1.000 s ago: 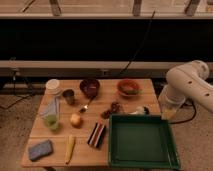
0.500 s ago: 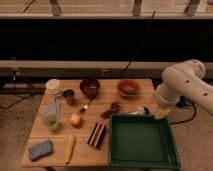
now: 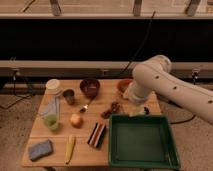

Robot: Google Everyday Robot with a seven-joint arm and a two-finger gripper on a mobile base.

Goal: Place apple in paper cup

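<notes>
The apple (image 3: 76,120), small and yellowish-orange, lies on the wooden table (image 3: 37,131) left of centre. The white paper cup (image 3: 52,86) stands upright at the table's back left corner, well apart from the apple. My white arm (image 3: 160,85) reaches in from the right. Its gripper (image 3: 138,111) hangs over the table's right side, just behind the green tray and far to the right of the apple. Nothing shows in the gripper.
A dark grey cup (image 3: 68,96), a green cup (image 3: 50,122), a dark bowl (image 3: 90,87) and an orange bowl (image 3: 123,86) stand nearby. A spoon (image 3: 86,106), banana (image 3: 70,148), blue sponge (image 3: 40,150) and dark packet (image 3: 97,135) lie on the table. A green tray (image 3: 142,160) fills the front right.
The arm has swung left from beyond the table's right edge, and the gripper now hangs over the table's right side. The objects have not moved.
</notes>
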